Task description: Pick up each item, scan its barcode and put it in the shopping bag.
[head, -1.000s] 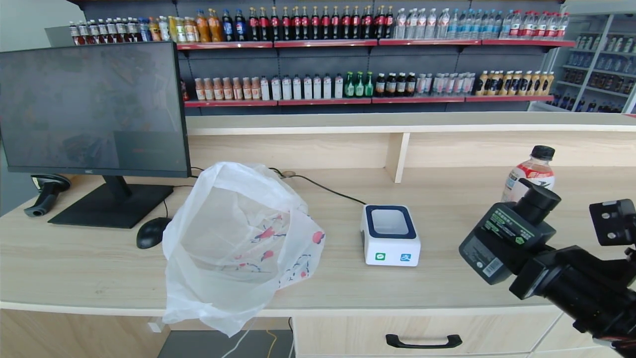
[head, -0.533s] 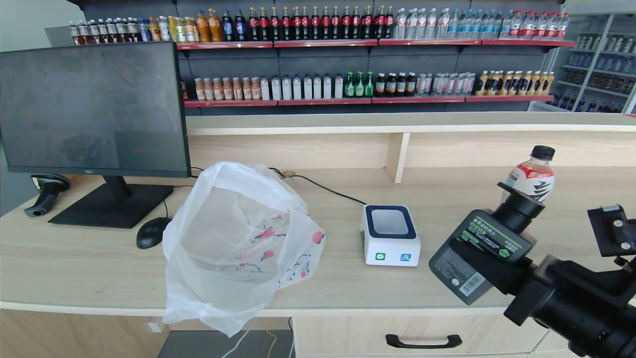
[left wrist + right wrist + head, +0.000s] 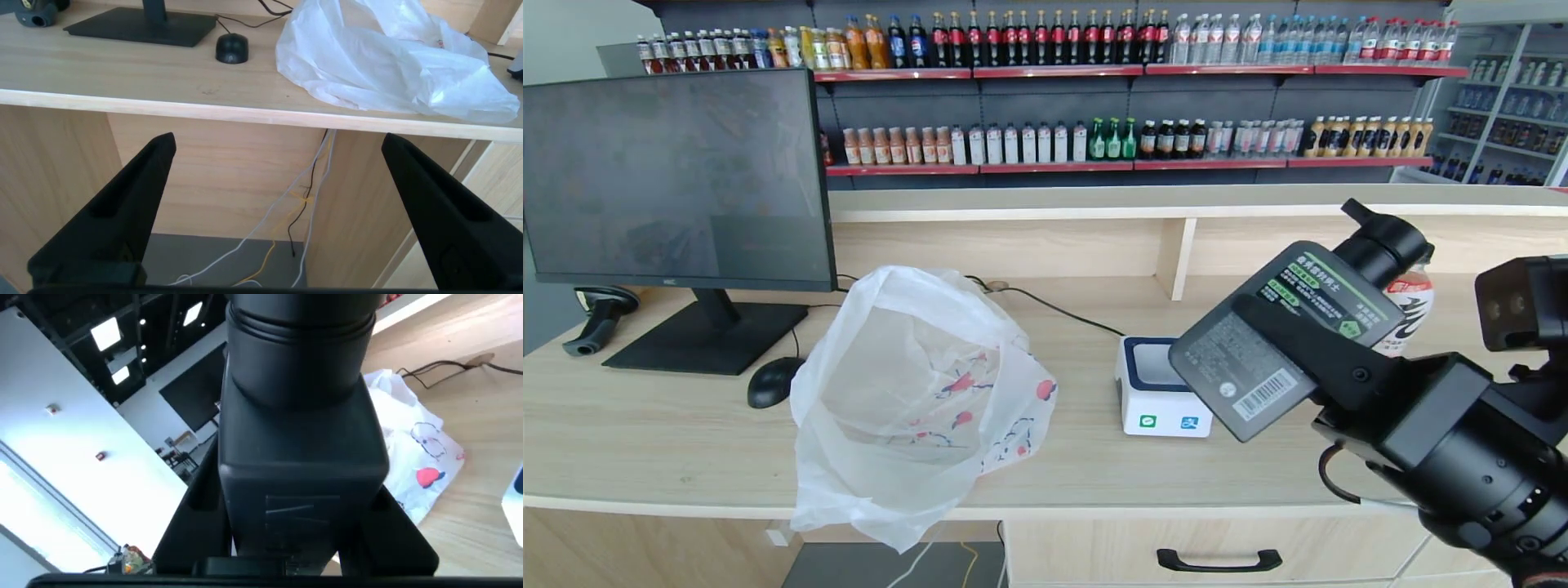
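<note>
Nearest, the left gripper [image 3: 278, 143] is held level in front of the worktop [image 3: 645, 433], a little above its top, with its jaws wide apart and nothing between them. On the right side the right gripper [image 3: 1307, 351] has its jaws clamped across a dark flask-shaped bottle [image 3: 1241, 367], held in the air at a tilt above the worktop, close to the scanner [image 3: 1152, 400]. The bottle is flat-sided and matt black with a round ribbed cap and a smooth printed label. Its barcode [image 3: 1264, 394] faces up and away from the scanner's window.

The step in hand looks like the scan. The next move probably calls for rolling the wrist so that the barcode face turns down to the glass, and only then carrying the bottle across to the bag.

The scanner is a small white box with rounded corners and a blue-rimmed window on top. Well to its left the shopping bag [image 3: 915, 400] slumps over the worktop's front edge, thin, crinkled, translucent plastic with red print, its mouth loosely open. It would likely give way under a nudge.

Farther back a clear drink bottle [image 3: 1409, 298] stands behind the held one. A monitor [image 3: 678, 175], a mouse [image 3: 772, 381] and shelves [image 3: 1054, 72] of drinks lie beyond.
</note>
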Robot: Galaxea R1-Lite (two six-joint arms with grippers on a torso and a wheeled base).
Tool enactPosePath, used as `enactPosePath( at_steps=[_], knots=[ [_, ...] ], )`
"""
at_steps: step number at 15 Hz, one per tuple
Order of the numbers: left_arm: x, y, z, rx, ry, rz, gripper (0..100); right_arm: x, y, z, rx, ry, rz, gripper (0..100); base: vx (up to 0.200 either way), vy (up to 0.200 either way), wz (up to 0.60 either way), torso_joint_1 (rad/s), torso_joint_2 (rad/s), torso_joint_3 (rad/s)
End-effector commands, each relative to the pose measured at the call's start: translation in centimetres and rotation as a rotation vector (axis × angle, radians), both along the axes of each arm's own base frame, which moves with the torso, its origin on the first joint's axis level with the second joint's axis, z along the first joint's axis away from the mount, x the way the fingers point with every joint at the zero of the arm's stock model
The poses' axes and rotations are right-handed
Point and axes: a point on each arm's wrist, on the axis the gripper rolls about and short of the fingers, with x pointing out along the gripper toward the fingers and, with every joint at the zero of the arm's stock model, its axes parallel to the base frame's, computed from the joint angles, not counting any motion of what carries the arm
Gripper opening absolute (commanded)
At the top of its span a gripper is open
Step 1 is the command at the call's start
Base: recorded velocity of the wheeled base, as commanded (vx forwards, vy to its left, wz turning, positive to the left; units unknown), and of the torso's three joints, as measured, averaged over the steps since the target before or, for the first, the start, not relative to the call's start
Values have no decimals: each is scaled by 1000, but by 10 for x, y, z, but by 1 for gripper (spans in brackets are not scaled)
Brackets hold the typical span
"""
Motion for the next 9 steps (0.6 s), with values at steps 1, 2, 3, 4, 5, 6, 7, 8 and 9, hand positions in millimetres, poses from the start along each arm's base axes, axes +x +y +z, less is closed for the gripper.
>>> enactPosePath(
  at_steps=[1, 2, 3, 4, 5, 6, 7, 8, 9],
  knots=[
    [0, 0, 0, 0, 0, 0, 100, 9, 13, -12, -8, 28, 19, 0, 0, 0, 0, 0, 0, 0],
    [0, 0, 0, 0, 0, 0, 100, 9, 15, -18, -27, 51, 27, 0, 0, 0, 0, 0, 0, 0],
    [0, 0, 0, 0, 0, 0, 100, 9, 17, -16, -13, 49, 33, 0, 0, 0, 0, 0, 0, 0],
    [0, 0, 0, 0, 0, 0, 100, 8, 20, -11, 6, 34, 48, 0, 0, 0, 0, 0, 0, 0],
    [0, 0, 0, 0, 0, 0, 100, 5, 23, -6, 18, 18, 65, 0, 0, 0, 0, 0, 0, 0],
    [0, 0, 0, 0, 0, 0, 100, 3, 25, 1, 38, -3, 80, 0, 0, 0, 0, 0, 0, 0],
    [0, 0, 0, 0, 0, 0, 100, 3, 26, 7, 56, -22, 83, 0, 0, 0, 0, 0, 0, 0],
    [0, 0, 0, 0, 0, 0, 100, 2, 26, 13, 75, -40, 85, 0, 0, 0, 0, 0, 0, 0],
    [0, 0, 0, 0, 0, 0, 100, 1, 26, 15, 83, -45, 89, 0, 0, 0, 0, 0, 0, 0]
  ],
)
